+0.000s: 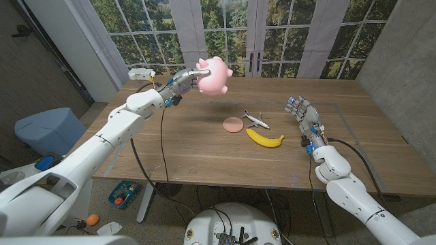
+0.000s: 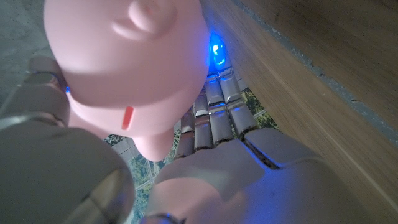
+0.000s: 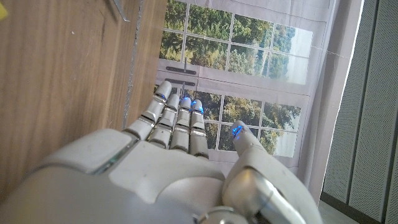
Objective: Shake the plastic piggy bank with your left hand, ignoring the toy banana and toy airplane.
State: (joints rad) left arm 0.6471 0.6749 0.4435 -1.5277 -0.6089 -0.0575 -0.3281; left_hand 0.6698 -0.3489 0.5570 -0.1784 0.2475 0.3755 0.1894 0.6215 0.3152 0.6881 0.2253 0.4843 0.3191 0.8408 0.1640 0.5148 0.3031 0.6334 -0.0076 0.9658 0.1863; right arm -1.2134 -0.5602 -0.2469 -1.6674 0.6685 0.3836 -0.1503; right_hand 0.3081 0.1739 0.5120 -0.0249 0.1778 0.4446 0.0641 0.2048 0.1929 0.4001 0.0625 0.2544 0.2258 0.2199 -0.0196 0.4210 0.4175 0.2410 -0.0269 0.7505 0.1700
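The left hand [image 1: 182, 83] grips the pink piggy bank [image 1: 213, 76] and holds it up in the air, clear of the wooden table [image 1: 204, 153]. The right hand [image 1: 304, 117] stands at the table's right side, fingers straight and holding nothing, near the toy banana [image 1: 264, 139] and toy airplane [image 1: 255, 120].

White rounded arm shells, black cables, grey segmented fingers [image 3: 180, 127] with blue-lit tips.

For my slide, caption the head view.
Left hand holds pink piggy bank aloft; banana and airplane lie untouched.
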